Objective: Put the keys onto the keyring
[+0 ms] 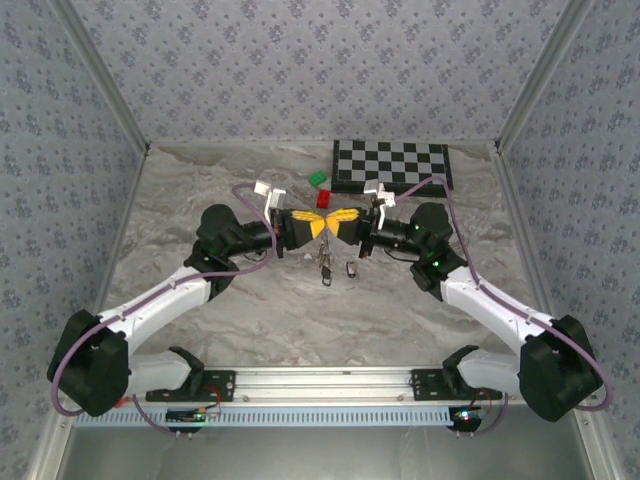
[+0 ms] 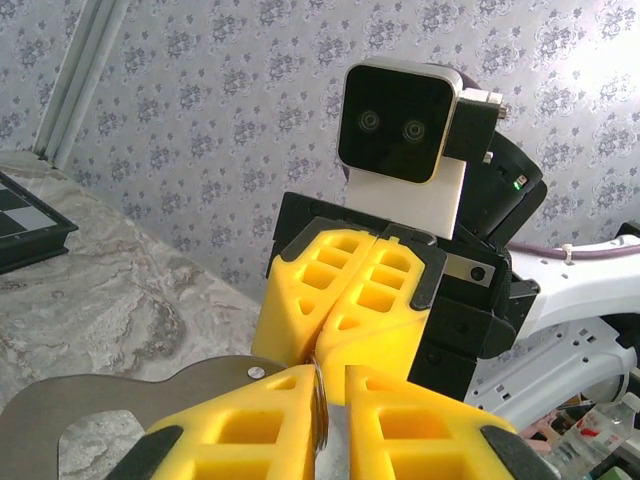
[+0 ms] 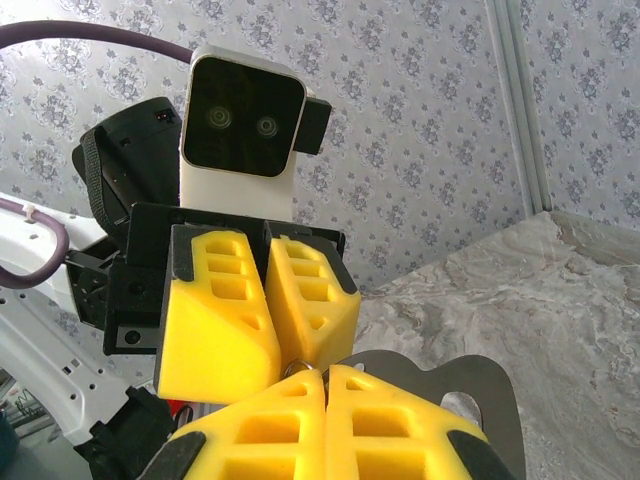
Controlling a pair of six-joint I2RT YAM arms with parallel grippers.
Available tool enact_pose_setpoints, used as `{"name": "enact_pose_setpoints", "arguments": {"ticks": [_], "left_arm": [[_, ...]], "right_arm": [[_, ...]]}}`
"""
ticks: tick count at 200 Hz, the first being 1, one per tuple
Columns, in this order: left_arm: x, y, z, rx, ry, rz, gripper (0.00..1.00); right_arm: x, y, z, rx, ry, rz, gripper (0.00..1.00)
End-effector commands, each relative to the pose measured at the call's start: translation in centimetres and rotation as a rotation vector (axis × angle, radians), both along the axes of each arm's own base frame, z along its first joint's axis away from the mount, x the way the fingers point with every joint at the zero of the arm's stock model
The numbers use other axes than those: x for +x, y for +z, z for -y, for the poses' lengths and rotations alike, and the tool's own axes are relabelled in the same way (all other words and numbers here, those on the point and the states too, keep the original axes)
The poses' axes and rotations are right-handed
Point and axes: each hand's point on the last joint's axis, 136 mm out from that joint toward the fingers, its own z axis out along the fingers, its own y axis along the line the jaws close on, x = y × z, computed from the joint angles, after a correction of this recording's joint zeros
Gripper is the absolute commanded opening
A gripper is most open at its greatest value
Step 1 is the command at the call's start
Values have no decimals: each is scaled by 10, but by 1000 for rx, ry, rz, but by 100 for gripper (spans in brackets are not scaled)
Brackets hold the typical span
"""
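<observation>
Marbled grey bench (image 1: 200, 190) and patterned walls frame my view. My left hand (image 1: 318, 226) and right hand (image 1: 338, 220) meet tip to tip above mid-bench. From the left wrist, the keyring (image 2: 319, 400) sits between my left yellow pads, which stand slightly apart around it; the right hand (image 2: 345, 300) opposite looks clenched. A dangling bunch, probably the keys (image 1: 326, 266), hangs below; another key (image 1: 352, 269) lies on the bench just right.

Grey marbled table (image 1: 200, 300) enclosed by floral-patterned walls (image 1: 300, 60), with a checkerboard (image 1: 392, 165) behind.
</observation>
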Motion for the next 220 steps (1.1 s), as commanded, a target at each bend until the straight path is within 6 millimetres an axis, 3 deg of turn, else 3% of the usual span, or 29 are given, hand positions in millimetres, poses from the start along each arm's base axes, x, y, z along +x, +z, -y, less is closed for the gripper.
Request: {"name": "enact_pose_setpoints", "arguments": {"ticks": [1, 65, 94, 164, 220], "left_arm": [[-17, 21, 1, -40, -80, 72, 14], [-19, 20, 1, -40, -92, 74, 13], [-18, 18, 1, -36, -86, 75, 0], [4, 4, -2, 49, 53, 76, 0], [3, -2, 3, 93, 71, 97, 0]], "right_arm": [[7, 20, 5, 40, -30, 45, 0], [9, 18, 6, 40, -40, 41, 0], [8, 20, 6, 44, -39, 44, 0], [0, 21, 2, 26, -23, 61, 0], [-3, 19, -2, 16, -18, 64, 0]]}}
